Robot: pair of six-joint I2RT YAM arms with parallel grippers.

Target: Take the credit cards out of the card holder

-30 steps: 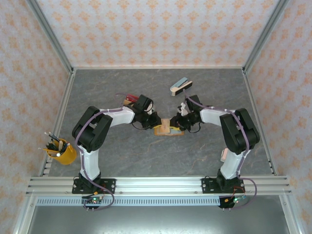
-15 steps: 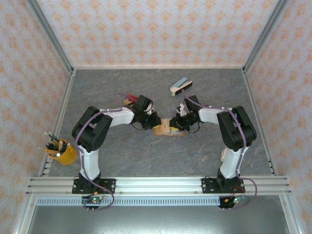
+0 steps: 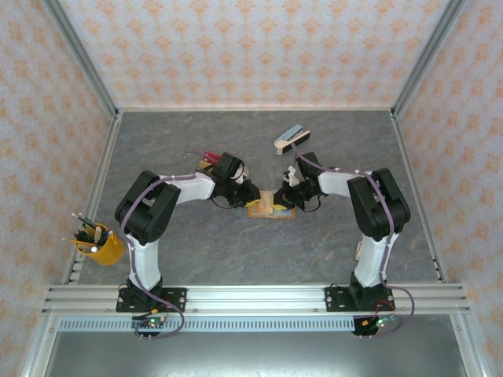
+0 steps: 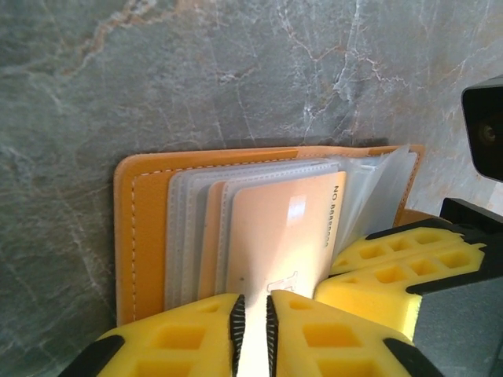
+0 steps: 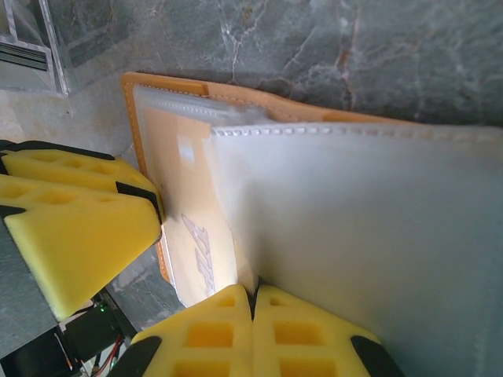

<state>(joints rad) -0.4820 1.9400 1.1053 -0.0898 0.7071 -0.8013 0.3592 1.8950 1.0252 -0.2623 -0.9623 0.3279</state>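
Orange card holder (image 4: 145,228) open: left hand (image 4: 253,326) still open at card (image 4: 279,236), right hand (image 5: 253,314) pinches sleeve (image 5: 354,236).

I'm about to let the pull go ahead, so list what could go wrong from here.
The left gripper is still slightly open at the card's near edge, so it may slip off mid-pull.
The right gripper seems to hold just a thin clear sleeve, not the leather of the card holder. The sleeve could stretch or slip, and the holder could follow the card.
The two grippers sit very close together and might bump.
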